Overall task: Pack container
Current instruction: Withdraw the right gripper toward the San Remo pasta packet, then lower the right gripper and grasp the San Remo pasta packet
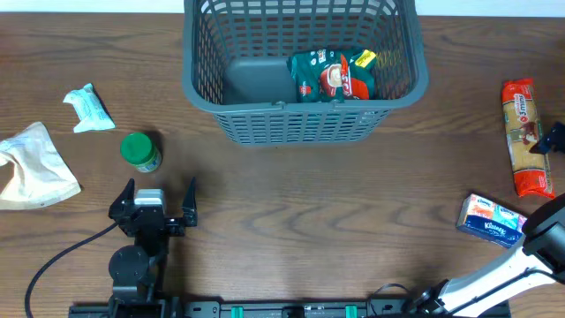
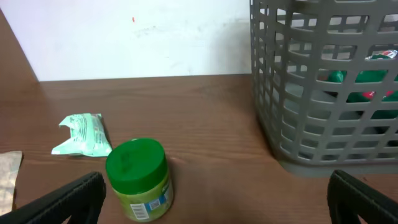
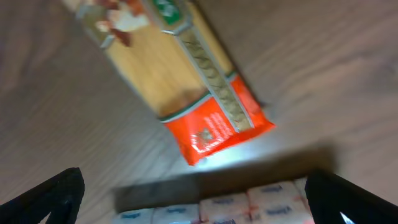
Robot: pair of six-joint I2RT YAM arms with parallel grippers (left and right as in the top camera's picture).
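1. Only the overhead view shows the whole layout. The container [image 1: 300, 124] stands at the far middle of the bench [image 1: 291, 212], with a green snack bag [image 1: 334, 77] lying in its right half.
2. The left wrist view sees the container [image 2: 311, 93] from the side. The snack bag [image 2: 367, 78] shows only as green patches through the slotted wall.
3. The same view brings the green-lidded jar [image 2: 138, 179] up close. It stands upright just ahead of the left finger, with a pale green packet [image 2: 84, 135] further off.
4. From above, the jar [image 1: 140, 151], the packet [image 1: 89, 109] and a beige cloth bag [image 1: 33, 166] sit left of the container, well apart from it.
5. The right wrist view shows the red end seal of the pasta packet [image 3: 180, 81], with the tissue pack [image 3: 217, 208] just below it. Both are blurred.
6. The overhead view places the pasta packet [image 1: 527, 137] and tissue pack [image 1: 493, 219] at the far right edge.
7. The left gripper [image 1: 161, 184] is raised near the front edge and faces the container, its jaws wide apart and empty.
8. The right arm [image 1: 494, 274] reaches out to the right edge. The right gripper [image 3: 193, 186] points down over the two packs, jaws spread and holding nothing.
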